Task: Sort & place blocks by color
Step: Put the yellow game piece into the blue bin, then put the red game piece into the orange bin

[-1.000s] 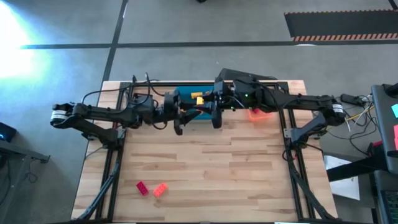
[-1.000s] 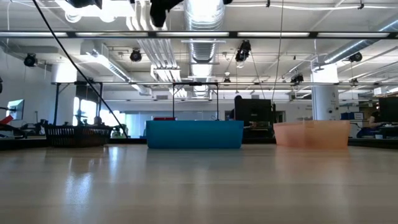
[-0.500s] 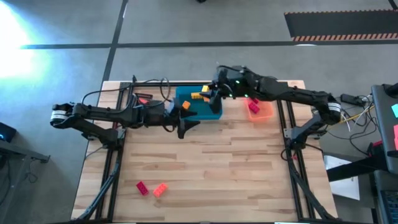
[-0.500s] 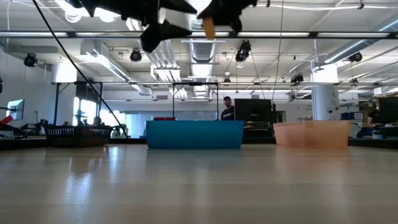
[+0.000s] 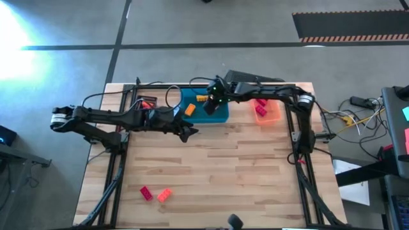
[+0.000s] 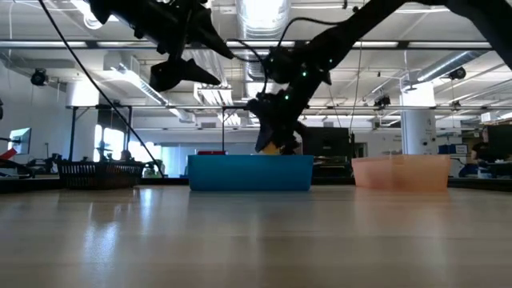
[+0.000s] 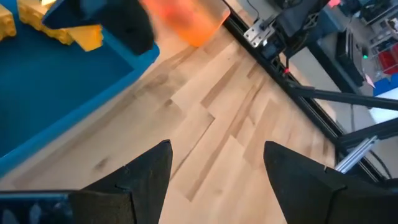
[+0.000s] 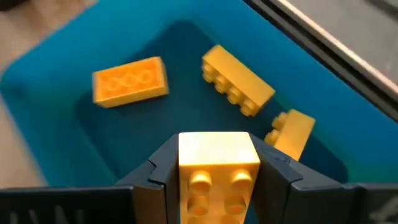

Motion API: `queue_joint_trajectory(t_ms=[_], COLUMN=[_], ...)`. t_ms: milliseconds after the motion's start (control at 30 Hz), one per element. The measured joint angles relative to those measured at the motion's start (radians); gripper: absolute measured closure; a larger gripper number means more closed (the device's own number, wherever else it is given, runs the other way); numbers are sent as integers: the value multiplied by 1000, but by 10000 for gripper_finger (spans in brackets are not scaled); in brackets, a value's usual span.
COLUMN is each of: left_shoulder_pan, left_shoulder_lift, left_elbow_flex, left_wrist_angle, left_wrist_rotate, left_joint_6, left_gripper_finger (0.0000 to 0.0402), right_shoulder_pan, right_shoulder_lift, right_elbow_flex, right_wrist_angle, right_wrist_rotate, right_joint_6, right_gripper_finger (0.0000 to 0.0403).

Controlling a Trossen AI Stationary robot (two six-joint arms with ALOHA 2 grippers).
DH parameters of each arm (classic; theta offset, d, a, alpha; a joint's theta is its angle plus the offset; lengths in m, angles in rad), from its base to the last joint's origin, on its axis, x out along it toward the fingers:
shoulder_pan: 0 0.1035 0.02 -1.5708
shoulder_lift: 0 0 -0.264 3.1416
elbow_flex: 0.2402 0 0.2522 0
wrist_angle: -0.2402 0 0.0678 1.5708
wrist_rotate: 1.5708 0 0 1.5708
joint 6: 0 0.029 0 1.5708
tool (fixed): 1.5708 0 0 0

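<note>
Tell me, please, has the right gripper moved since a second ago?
Yes. The right gripper, holding a yellow block, has dropped toward the blue tray; low view shows it just above the rim.

Pale butcher-block wooden tabletop (image 5: 217, 166), its planks smooth with a soft sheen, and there's the moulded blue plastic tray (image 8: 56, 74), matt inside. The yellow studded plastic brick (image 8: 219, 168) clamped between the right gripper (image 8: 219, 177)'s matt black fingers looks smooth and faintly glossy. Beside it, the translucent orange plastic tray (image 5: 270, 112), framed by black metal rails (image 5: 299, 137).
</note>
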Motion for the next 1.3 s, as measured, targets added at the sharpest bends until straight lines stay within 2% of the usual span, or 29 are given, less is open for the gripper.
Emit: queue_joint_trajectory(t_ms=[167,367,567,700,833,967,1167,1300], left_shoulder_pan=[-3,-3,-7,-24,-55,-124,-249,-346], left_shoulder_lift=[-32,-71,-76,-59,-46,-43,-43,-43], left_elbow_flex=[0,0,0,0,0,0,0,0], left_wrist_angle=[-30,-241,-510,-576,-588,-602,-647,-655], left_wrist_rotate=[2,3,32,111,192,217,233,282], left_joint_6=[-18,-130,-318,-345,-395,-447,-565,-725], left_gripper_finger=[164,164,164,164,164,164,164,164], right_shoulder_pan=[-6,-4,-4,-3,-3,15,99,173], right_shoulder_lift=[56,62,50,13,-42,-131,-277,-350], right_elbow_flex=[21,27,27,27,48,61,58,56], right_wrist_angle=[-21,-21,-31,-46,-124,-228,-341,-352], right_wrist_rotate=[4,3,19,18,11,8,14,20], right_joint_6=[9,-7,27,32,54,88,169,196], right_gripper_finger=[278,273,160,136,146,168,194,207])
